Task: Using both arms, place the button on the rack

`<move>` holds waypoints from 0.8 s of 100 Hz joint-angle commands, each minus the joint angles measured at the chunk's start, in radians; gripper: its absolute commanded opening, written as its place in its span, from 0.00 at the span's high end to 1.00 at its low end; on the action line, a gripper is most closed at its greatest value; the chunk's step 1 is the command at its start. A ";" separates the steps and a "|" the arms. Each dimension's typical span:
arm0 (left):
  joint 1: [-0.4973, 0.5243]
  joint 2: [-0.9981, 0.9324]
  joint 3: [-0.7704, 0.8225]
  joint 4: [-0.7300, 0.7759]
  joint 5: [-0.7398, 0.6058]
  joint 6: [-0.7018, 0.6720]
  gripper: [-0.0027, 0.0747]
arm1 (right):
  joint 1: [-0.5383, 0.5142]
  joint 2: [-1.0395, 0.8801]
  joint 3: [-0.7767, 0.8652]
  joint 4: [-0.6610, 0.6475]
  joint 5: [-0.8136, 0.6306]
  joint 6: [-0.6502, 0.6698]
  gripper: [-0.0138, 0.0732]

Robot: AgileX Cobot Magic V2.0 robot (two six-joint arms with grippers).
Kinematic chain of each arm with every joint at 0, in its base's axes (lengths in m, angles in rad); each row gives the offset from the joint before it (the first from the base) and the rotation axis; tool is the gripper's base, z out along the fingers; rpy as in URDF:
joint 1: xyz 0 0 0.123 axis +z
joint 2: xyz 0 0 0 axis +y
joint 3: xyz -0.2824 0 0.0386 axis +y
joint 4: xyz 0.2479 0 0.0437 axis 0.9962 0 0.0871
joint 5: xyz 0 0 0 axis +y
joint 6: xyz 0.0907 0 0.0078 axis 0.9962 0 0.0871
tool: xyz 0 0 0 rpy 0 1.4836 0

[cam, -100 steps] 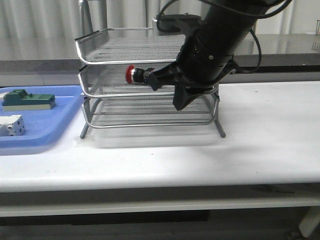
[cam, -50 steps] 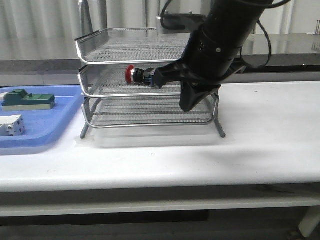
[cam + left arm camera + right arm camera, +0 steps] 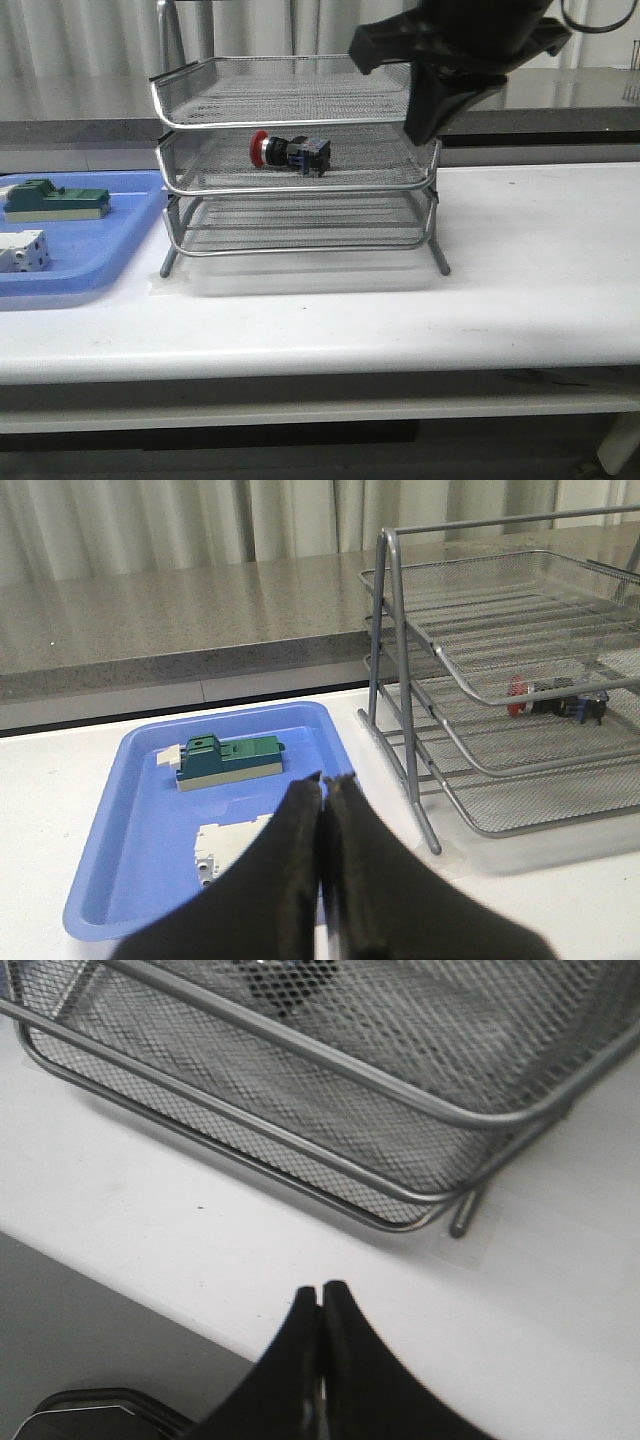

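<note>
Button [image 3: 289,152] lying on its side in rack's [image 3: 300,165] middle tier, red head toward the blue tray [image 3: 140,215], touching nothing but mesh. Right end effector [image 3: 321,1305] hanging up high w/ fingers pressed together, gripping nothing, button well apart below and to its left in front view. Left end effector [image 3: 323,792] likewise pressed together, empty, hovering in front of blue tray w/ green block [image 3: 228,760] and white block [image 3: 228,846] just ahead of it; rack standing on white surface [image 3: 520,260] off to its right.
</note>
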 commanded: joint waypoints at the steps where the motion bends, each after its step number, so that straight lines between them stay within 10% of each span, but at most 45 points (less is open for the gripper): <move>1: 0.002 0.005 -0.027 -0.011 -0.073 -0.010 0.99 | -0.009 -0.101 0.019 -0.104 -0.041 0.071 0.91; 42: 0.002 0.005 -0.027 -0.011 -0.073 -0.010 0.99 | -0.009 -0.425 0.247 -0.527 0.033 0.467 0.91; 80: 0.002 0.005 -0.027 -0.011 -0.073 -0.010 0.99 | -0.009 -0.704 0.358 -0.564 0.132 0.512 0.91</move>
